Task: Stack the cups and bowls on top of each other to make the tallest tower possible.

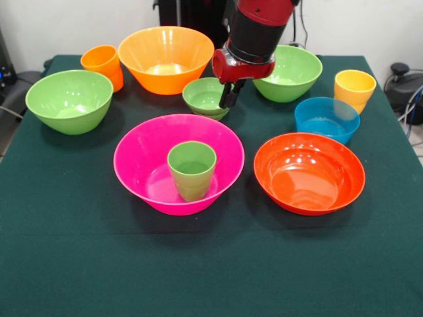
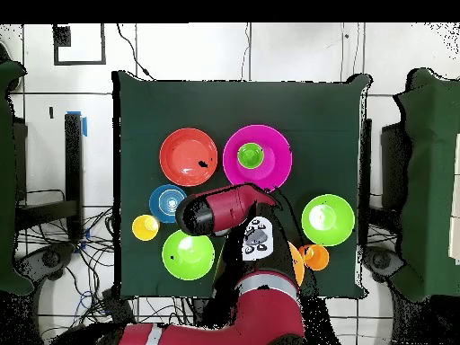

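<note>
A green cup stands upright inside the large pink bowl at the table's middle; both also show in the overhead view, the cup inside the bowl. My gripper hangs at the right rim of the small green bowl, just behind the pink bowl. The arm hides this bowl in the overhead view. The yellow cup and the translucent blue bowl stand at the right. The orange cup is at the back left.
The large orange bowl sits at the back. One light green bowl is at the left, another behind the arm. The red-orange bowl is at the front right. The dark green cloth covers the table.
</note>
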Robot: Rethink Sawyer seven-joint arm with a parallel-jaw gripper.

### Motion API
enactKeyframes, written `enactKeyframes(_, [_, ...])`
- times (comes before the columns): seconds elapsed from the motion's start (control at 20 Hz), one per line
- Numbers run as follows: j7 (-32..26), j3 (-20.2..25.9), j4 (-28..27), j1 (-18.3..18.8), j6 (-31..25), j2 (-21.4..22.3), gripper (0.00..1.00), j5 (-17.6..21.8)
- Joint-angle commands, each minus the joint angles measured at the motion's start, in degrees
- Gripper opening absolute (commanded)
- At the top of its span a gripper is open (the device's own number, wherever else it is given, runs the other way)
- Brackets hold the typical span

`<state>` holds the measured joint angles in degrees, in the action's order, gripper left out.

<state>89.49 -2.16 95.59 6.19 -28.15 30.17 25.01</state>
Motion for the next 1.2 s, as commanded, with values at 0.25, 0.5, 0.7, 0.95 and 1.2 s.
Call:
enactKeyframes(0.25, [-0.68,3.75,-2.64,-0.59,-4.27,-0.66,0.0,2.19])
enactKeyframes(0.5, [-1.26,3.32,-2.05,-0.69,-6.0,1.16,0.0,1.98])
enactKeyframes(0.7, [-1.72,3.22,-2.0,-0.8,-6.93,1.87,0.0,2.0])
enactKeyframes(0.95, [-1.46,2.97,-2.1,-1.11,-7.65,1.87,1.0,2.03])
enactKeyframes(1.2, [-1.88,3.52,-2.19,-0.76,-8.27,1.85,1.0,1.91])
